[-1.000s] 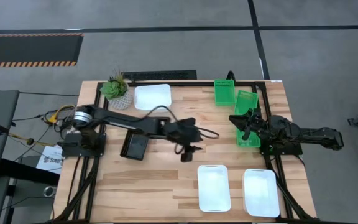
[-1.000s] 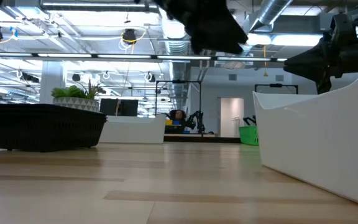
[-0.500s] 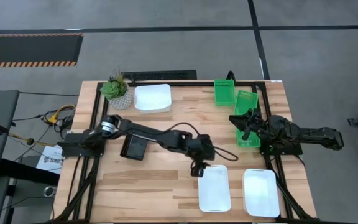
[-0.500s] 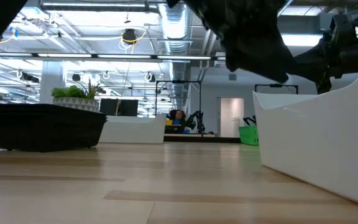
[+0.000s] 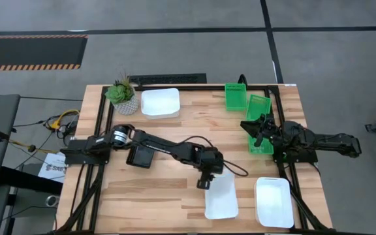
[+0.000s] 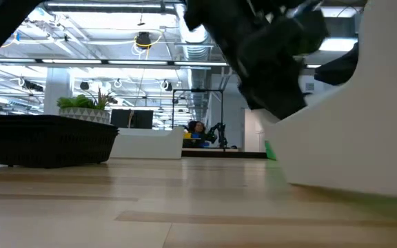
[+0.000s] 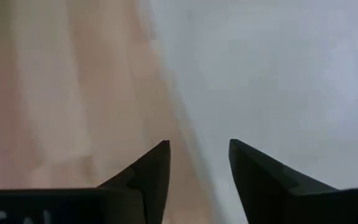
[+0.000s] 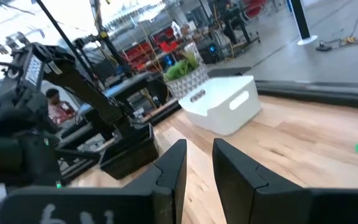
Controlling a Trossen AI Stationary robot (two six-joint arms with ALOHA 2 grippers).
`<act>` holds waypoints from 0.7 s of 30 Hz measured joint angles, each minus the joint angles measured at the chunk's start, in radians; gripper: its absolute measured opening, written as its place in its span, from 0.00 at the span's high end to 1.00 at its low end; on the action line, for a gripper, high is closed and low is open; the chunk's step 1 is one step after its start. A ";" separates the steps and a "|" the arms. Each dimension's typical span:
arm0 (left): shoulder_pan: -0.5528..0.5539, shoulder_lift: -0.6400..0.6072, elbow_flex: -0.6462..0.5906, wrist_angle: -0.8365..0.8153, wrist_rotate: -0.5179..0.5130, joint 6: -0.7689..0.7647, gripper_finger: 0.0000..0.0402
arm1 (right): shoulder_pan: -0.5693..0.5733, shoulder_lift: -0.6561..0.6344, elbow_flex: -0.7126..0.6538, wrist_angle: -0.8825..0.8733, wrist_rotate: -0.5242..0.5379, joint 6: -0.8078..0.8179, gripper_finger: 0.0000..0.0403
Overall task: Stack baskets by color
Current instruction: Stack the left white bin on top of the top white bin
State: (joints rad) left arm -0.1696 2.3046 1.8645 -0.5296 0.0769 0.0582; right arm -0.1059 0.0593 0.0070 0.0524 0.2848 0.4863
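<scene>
Partial lettering on the gripper finger bases and a printed sheet beside the table

Pale planked wood table (image 5: 175, 189), smooth matt white plastic baskets (image 5: 274, 202), mesh-sided black basket (image 6: 50, 141), matt dark fingers (image 7: 151, 171)

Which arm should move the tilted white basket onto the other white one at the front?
Left. Its gripper is already at the tilted white basket rim; the right gripper waits by the green baskets.

Grey concrete floor (image 5: 175, 52) surrounds the wooden table (image 5: 168, 189), a hazard-striped mat (image 5: 31, 52) lies off to one side, and exposed ducts (image 6: 191, 27) and strip lights run overhead.
</scene>
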 joint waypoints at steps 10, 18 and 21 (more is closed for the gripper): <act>0.019 0.004 0.000 -0.079 -0.044 -0.110 0.98 | 0.001 0.023 0.000 0.001 -0.001 0.004 0.74; 0.042 -0.017 0.000 -0.245 -0.237 -0.203 1.00 | 0.001 0.022 0.000 0.000 -0.001 0.004 0.74; 0.062 -0.040 -0.002 -0.283 -0.279 -0.251 1.00 | 0.001 0.022 0.000 0.000 -0.001 0.004 0.74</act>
State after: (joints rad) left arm -0.1074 2.2650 1.8629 -0.8129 -0.2020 -0.1928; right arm -0.1051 0.0811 0.0067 0.0528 0.2840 0.4900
